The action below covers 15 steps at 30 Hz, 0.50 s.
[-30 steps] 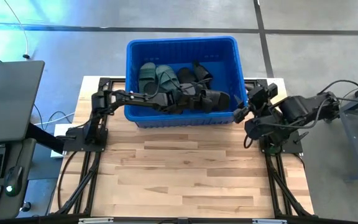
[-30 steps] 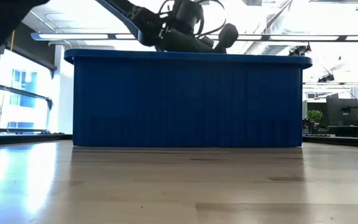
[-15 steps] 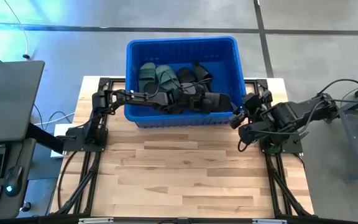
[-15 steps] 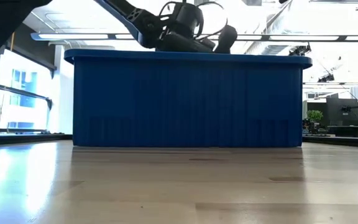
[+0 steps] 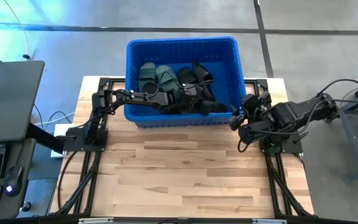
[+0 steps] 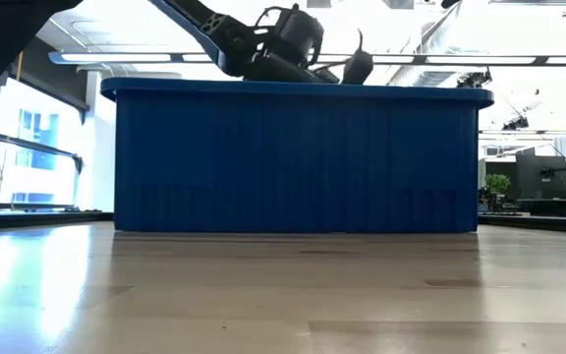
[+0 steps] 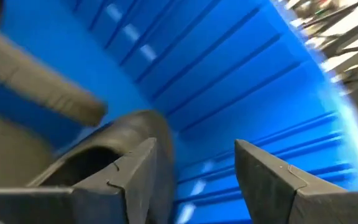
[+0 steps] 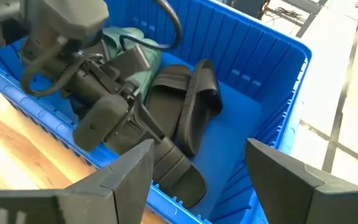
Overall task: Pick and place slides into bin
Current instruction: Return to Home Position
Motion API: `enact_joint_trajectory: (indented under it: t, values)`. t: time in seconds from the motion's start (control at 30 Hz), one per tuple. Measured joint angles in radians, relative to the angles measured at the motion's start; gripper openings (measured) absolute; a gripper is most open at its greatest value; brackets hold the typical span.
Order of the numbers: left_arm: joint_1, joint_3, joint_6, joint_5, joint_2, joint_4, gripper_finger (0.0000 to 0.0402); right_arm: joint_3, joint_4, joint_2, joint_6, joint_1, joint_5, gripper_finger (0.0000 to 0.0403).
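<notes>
The blue bin [image 5: 182,45] stands at the table's far middle. Inside it lie two green slides [image 5: 156,77] at the left and black slides [image 5: 195,74] in the middle, piled against one another. My left gripper [image 7: 194,149] reaches over the bin's near wall, down inside it, and is open. A black slide [image 5: 215,107] lies just beyond its fingers, along the near wall toward the right corner [image 8: 182,173]. My right gripper [image 8: 199,146] hangs open outside the bin's near right corner [image 5: 236,118], with nothing between its fingers. My left gripper has one finger [image 7: 135,171] right beside the black slide's strap [image 7: 114,140], and the gap between its fingers holds nothing. I cannot tell whether that finger touches the slide. The slide lies low in the bin, by the near wall.
The bin's ribbed near wall [image 6: 293,157] rises well above the wooden table [image 5: 185,168], and the left arm [image 6: 273,49] crosses its rim. Black arm frames run along both table sides. A desk with a keyboard stands left of the table.
The black slide that was at my left gripper, level at rim height, has dropped and now lies lower in the bin's near right part. The left gripper has let it go. My right gripper has moved a little toward the table's near edge and left.
</notes>
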Motion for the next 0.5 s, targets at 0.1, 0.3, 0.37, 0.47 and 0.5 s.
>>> enact_joint_trajectory:
  t: [0.1,0.3,0.37,0.47,0.5]
  values:
    - [-0.001,0.011,0.003,0.015,-0.013,0.039,0.02,0.0,0.0,0.0,0.0,0.0,-0.004,0.0243]
    - [-0.001,0.125,0.119,0.191,-0.019,0.072,0.0199,0.0,0.0,-0.003,-0.021,0.0,-0.026,0.0243]
    - [-0.001,0.178,0.169,0.303,-0.02,0.079,0.0196,0.0,0.0,-0.011,-0.03,0.002,-0.063,0.0243]
    - [-0.001,0.26,0.238,0.531,-0.021,0.077,0.0189,0.0,0.0,-0.016,-0.045,0.002,-0.134,0.0243]
    - [-0.001,0.288,0.253,0.597,-0.021,0.076,0.0187,0.0,0.0,-0.016,-0.045,0.002,-0.164,0.0243]
